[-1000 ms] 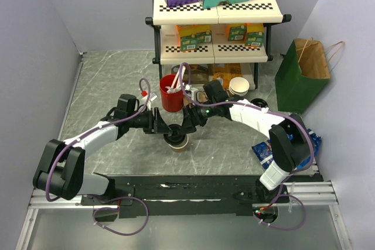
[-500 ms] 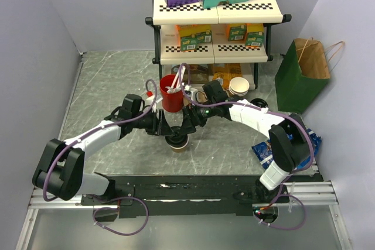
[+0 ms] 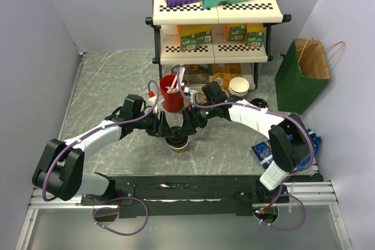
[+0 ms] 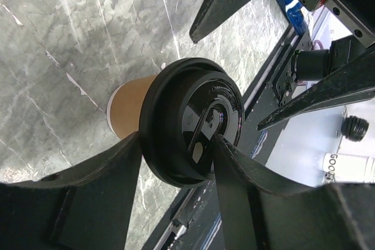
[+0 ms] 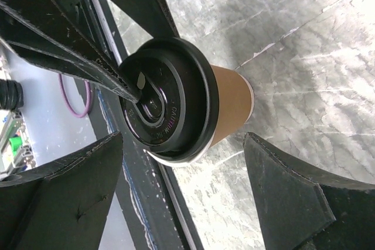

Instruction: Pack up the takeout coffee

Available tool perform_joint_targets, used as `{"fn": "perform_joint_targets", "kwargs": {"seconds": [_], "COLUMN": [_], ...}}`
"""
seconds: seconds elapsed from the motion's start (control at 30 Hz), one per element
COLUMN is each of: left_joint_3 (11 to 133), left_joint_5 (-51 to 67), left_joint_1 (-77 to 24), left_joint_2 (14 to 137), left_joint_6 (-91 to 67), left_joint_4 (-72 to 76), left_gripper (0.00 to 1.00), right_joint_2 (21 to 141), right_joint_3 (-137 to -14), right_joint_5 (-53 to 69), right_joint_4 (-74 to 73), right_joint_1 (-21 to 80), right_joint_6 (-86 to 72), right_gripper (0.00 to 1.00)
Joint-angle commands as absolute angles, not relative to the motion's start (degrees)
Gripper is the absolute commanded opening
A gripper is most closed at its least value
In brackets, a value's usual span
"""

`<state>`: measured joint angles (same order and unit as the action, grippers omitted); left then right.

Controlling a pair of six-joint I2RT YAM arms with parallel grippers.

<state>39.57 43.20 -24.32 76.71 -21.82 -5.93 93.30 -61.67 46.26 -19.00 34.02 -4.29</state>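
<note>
Takeout coffee, a brown paper cup under a round black lid, standing upright on the grey marbled table. Its long axis is vertical, base down and lid facing up toward both wrist cameras, so the brown wall shows only as a foreshortened band beyond the lid's rim. The cup sits directly beneath and between the two grippers, which meet over it from opposite sides. The left gripper reaches in from the cup's left with its jaws partly apart. In the left wrist view one finger lies against the outside of the lid's rim and the other crosses over the lid's top. Whether either finger presses on the lid cannot be told, and the jaws do not close around the cup. The right gripper comes in from the cup's right with its jaws spread wide. In the right wrist view its fingers stand on either side of the cup, clear of both lid and wall. Beyond the fingertips of both grippers stands a red cup holding stirrers, and behind that a three-tier shelf rack with a stack of pale cups at its foot. A green paper bag stands well off to the right gripper's outer side.
</note>
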Motion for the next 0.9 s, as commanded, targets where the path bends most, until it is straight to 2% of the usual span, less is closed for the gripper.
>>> {"fn": "perform_joint_targets", "kwargs": {"seconds": [0.0, 0.87], "left_joint_3": [42.1, 44.4], "left_joint_5": [43.1, 38.4], "left_joint_1": [-25.1, -28.4], "left_joint_2": [74.8, 74.2], "left_joint_6": [-19.2, -13.1], "left_joint_4": [-6.2, -11.5], "left_gripper": [0.57, 0.61], "right_joint_2": [93.6, 96.1], "right_joint_3": [-62.0, -63.0], "right_joint_5": [45.9, 43.0], "right_joint_4": [-21.2, -24.4], "right_joint_1": [34.8, 35.4], "right_joint_6": [-2.9, -2.7], "right_gripper": [0.89, 0.84]}}
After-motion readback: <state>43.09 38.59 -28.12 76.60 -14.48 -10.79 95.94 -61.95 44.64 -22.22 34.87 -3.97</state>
